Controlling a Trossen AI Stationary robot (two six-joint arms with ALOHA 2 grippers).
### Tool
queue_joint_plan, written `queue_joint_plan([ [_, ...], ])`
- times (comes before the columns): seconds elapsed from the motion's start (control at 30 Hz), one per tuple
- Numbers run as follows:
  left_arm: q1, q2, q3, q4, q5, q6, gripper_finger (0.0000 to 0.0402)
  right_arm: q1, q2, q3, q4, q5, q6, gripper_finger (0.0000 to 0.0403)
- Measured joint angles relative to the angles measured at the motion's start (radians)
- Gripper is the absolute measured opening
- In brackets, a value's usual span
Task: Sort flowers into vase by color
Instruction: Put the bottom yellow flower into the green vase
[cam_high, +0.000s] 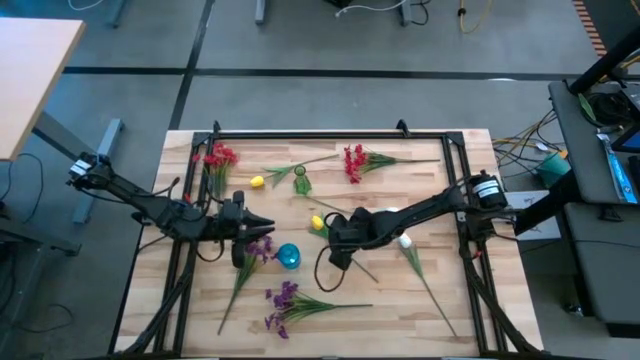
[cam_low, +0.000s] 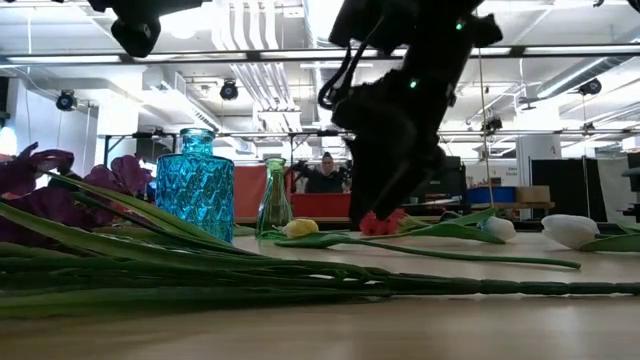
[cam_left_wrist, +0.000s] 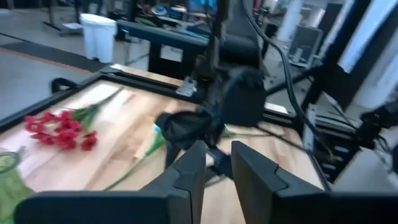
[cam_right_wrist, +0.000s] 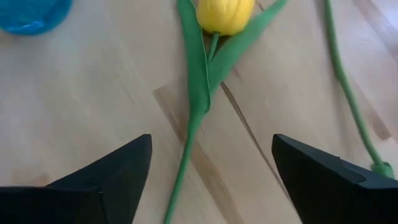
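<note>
A yellow tulip (cam_high: 317, 222) lies flat on the wooden table; its bud (cam_right_wrist: 225, 14) and stem (cam_right_wrist: 186, 149) show in the right wrist view. My right gripper (cam_high: 328, 231) (cam_right_wrist: 211, 152) is wide open just above it, a finger on either side of the stem, touching nothing. My left gripper (cam_high: 262, 222) (cam_left_wrist: 217, 171) hovers left of it with a narrow gap between its fingers, empty. A blue vase (cam_high: 289, 256) and a green vase (cam_high: 300, 182) stand upright. Red flowers (cam_high: 218, 157), purple flowers (cam_high: 283, 305) and a white bud (cam_high: 406, 241) lie on the table.
A second yellow flower (cam_high: 257, 181), a second red cluster (cam_high: 354, 162) and a purple stem (cam_high: 262, 247) beside the blue vase lie around. A black frame (cam_high: 320, 134) borders the table. In the low view a person (cam_low: 326, 172) sits far behind the table.
</note>
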Motion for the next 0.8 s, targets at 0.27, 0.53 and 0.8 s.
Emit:
queue_joint_plan([
  [0.27,0.0,-0.009,0.0,-0.004,-0.031,0.029,0.0077,-0.033,0.045,0.011,0.079,0.019,-0.01,0.0291],
  [0.53,0.0,-0.01,0.0,-0.017,-0.032,0.03,0.0077,-0.033,0.103,0.014,0.1,-0.007,-0.006,0.0192],
  [0.8,0.002,-0.01,0.0,-0.017,-0.067,0.029,0.0078,-0.033,0.108,0.022,0.104,-0.007,0.004,0.0077],
])
